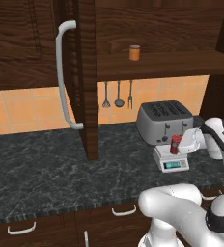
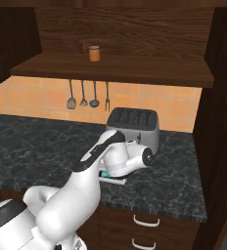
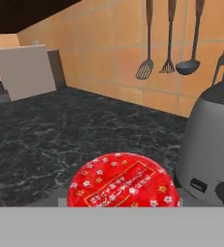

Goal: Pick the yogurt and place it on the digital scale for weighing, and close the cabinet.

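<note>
The yogurt [image 1: 175, 143] is a small red cup with a white-patterned label, upright over the platform of the digital scale [image 1: 168, 159]. Whether it touches the platform I cannot tell. My gripper [image 1: 180, 144] reaches in from the right and is shut on the cup. In the hand view the yogurt's red lid [image 3: 122, 181] sits close at the bottom centre and hides the fingertips. A corner of the scale [image 2: 113, 177] peeks out under my arm. The cabinet stands open, its left door [image 1: 87, 77] swung out edge-on with a long silver handle [image 1: 62, 72].
A silver toaster [image 1: 164, 120] stands right behind the scale, also close at the hand view's right [image 3: 213, 144]. A small orange cylinder [image 1: 134, 52] sits on the cabinet shelf. Utensils [image 1: 118, 94] hang on the tiled wall.
</note>
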{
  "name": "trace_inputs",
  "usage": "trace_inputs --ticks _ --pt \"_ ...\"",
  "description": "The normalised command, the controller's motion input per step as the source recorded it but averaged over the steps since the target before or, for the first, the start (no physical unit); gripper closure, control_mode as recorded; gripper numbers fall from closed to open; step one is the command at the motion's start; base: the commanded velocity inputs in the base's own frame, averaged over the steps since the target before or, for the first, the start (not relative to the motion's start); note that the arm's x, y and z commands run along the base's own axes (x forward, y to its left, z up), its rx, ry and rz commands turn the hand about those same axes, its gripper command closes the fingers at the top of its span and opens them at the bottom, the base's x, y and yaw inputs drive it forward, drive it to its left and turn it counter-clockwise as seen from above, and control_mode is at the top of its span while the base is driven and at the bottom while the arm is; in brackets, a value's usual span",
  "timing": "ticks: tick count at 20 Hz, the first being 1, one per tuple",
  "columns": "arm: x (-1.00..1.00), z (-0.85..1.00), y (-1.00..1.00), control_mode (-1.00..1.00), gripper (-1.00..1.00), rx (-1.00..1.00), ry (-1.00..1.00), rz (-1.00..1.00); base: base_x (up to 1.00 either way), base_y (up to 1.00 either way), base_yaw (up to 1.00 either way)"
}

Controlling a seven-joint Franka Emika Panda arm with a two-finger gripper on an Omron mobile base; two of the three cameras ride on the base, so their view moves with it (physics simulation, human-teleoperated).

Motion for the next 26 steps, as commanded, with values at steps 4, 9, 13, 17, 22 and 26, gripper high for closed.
trace_inputs --ticks 4,9,13,17,22,26 --pt "0.32 -0.05 -0.25 -1.00 1.00 0.00 0.00 0.00 0.00 0.00 0.00" --pt "0.41 -0.15 -0.16 -1.00 1.00 0.00 0.00 0.00 0.00 0.00 0.00" --pt "0.19 -0.36 -0.01 -1.00 1.00 0.00 0.00 0.00 0.00 0.00 0.00" --pt "0.18 -0.43 -0.01 -1.00 1.00 0.00 0.00 0.00 0.00 0.00 0.00" --pt "0.21 -0.32 0.00 -1.00 1.00 0.00 0.00 0.00 0.00 0.00 0.00" --pt "-0.13 -0.21 0.06 -1.00 -1.00 0.00 0.00 0.00 0.00 0.00 0.00"
